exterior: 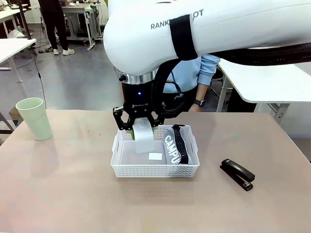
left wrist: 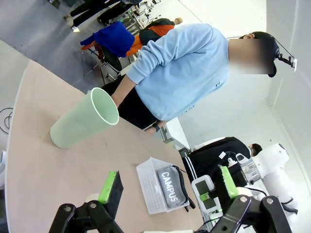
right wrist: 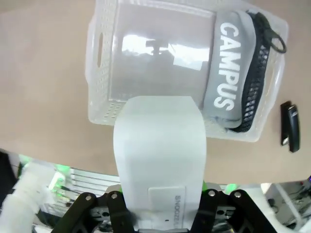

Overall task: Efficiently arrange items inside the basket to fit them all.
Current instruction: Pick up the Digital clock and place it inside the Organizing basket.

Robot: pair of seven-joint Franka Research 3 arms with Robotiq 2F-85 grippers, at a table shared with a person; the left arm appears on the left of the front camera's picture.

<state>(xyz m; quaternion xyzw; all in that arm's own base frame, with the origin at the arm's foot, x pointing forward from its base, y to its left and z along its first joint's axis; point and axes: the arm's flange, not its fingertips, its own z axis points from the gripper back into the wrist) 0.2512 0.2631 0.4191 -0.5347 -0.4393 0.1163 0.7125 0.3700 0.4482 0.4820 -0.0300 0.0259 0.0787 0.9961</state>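
Note:
My right gripper (exterior: 141,122) is shut on the small white rounded box (exterior: 143,138) and holds it just above the left half of the white perforated basket (exterior: 154,171). In the right wrist view the box (right wrist: 159,150) hangs between the fingers over the basket's near wall (right wrist: 104,104). The grey "CAMPUS" pouch (exterior: 173,148) stands on edge along the basket's right side. A black stapler (exterior: 237,174) lies on the table right of the basket. The pale green cup (exterior: 35,118) stands at far left. My left gripper (left wrist: 169,187) is open, high over the table, with nothing between its green pads (left wrist: 111,187).
A person in a light blue top (left wrist: 180,68) stands at the far side, a watch on the wrist (exterior: 199,103). A small white label (exterior: 155,156) lies on the basket floor. White tables stand at the back left and right.

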